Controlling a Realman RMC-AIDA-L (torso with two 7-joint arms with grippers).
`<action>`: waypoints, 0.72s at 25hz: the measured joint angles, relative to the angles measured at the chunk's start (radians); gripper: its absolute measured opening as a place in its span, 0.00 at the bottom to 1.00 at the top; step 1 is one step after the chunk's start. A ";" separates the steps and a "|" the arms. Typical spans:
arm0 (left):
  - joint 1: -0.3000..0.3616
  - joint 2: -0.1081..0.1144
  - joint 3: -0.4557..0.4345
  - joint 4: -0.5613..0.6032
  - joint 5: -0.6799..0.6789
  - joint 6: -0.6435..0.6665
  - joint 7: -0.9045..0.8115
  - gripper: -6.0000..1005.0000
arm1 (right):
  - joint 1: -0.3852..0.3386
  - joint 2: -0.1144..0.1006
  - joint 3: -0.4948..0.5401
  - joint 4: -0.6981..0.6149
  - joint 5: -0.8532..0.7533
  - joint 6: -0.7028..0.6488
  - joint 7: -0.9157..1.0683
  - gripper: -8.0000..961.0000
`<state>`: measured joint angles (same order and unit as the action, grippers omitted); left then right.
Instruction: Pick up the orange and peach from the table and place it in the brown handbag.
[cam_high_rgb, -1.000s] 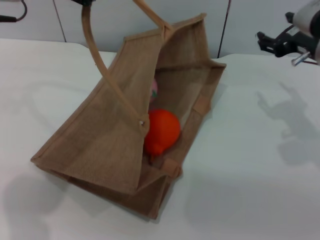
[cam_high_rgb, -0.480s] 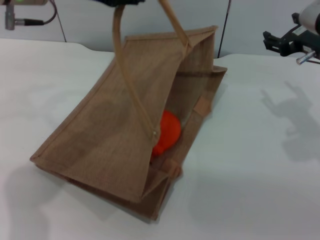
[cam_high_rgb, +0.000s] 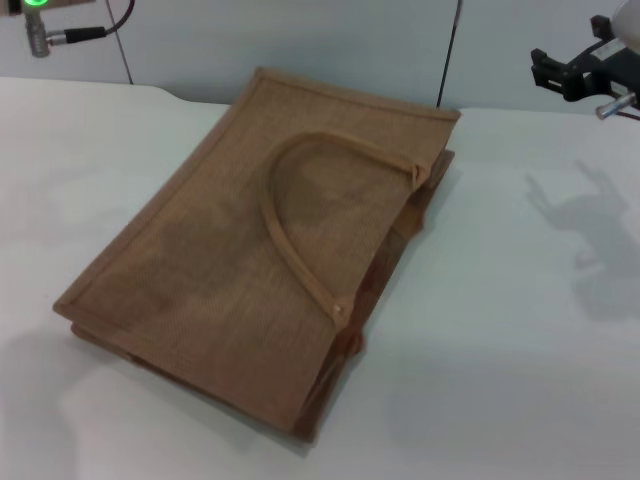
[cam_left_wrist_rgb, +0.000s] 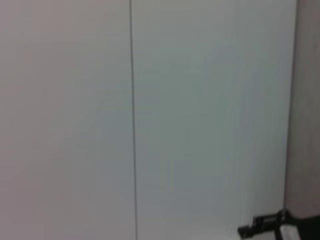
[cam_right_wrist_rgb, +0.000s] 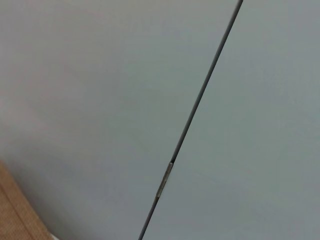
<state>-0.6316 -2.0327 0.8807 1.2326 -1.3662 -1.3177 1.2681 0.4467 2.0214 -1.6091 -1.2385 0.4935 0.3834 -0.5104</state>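
The tan-brown woven jute handbag (cam_high_rgb: 255, 240) lies flat on the white table (cam_high_rgb: 520, 330), toward seven o'clock from the right pincer (cam_high_rgb: 575, 75), which is open.

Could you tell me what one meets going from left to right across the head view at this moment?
Left arm's end with a green light at the top corner → brown handbag lying flat on the white table → right gripper at the far edge.

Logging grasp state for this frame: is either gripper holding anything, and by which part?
Nothing is held. The brown handbag lies flat on the table, handle on top; the right gripper is raised off to the side, left gripper out of view.
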 joint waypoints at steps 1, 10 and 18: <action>0.004 0.000 -0.003 -0.023 -0.035 -0.004 0.041 0.84 | 0.000 0.000 0.000 0.002 0.002 -0.003 0.000 0.81; 0.090 -0.010 -0.001 -0.203 -0.289 0.089 0.348 0.86 | -0.025 0.000 -0.033 0.039 0.045 -0.139 -0.002 0.81; 0.123 -0.013 0.004 -0.606 -0.700 0.125 0.876 0.86 | -0.122 0.002 -0.196 0.107 0.103 -0.582 0.005 0.81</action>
<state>-0.5087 -2.0459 0.8852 0.6261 -2.0665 -1.1931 2.1439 0.3246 2.0233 -1.8054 -1.1313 0.5960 -0.1991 -0.5059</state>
